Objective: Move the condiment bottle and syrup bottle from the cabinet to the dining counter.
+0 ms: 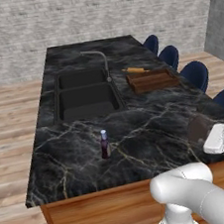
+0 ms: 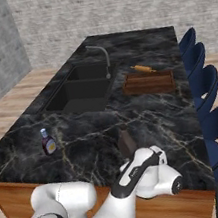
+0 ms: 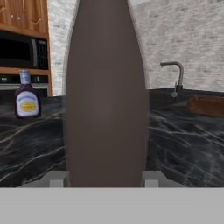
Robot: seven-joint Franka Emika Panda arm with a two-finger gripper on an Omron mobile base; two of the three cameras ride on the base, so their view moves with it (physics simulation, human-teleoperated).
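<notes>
The wide brown syrup bottle [image 3: 105, 96] stands upright between my gripper's [image 3: 105, 179] fingertips [image 3: 57, 178], which press on both its sides. It is over the near right part of the black marble dining counter [image 1: 150, 124]; whether its base touches the top is hidden. The same syrup bottle [image 1: 198, 127] [image 2: 126, 143] shows just ahead of the hand in both base views. The slender dark red condiment bottle [image 1: 105, 145] [image 2: 48, 142] [image 3: 27, 96] stands upright on the counter's near left part, well apart from the gripper. The wooden cabinet [image 3: 22, 13] shows far off, above a microwave.
A double sink [image 1: 87, 95] with a grey faucet [image 1: 100, 60] takes up the counter's middle. A wooden tray [image 1: 152, 80] with a rolling pin lies right of the sink. Blue stools [image 2: 206, 88] line the right side. The counter's front edge [image 1: 119, 188] is close below the hand.
</notes>
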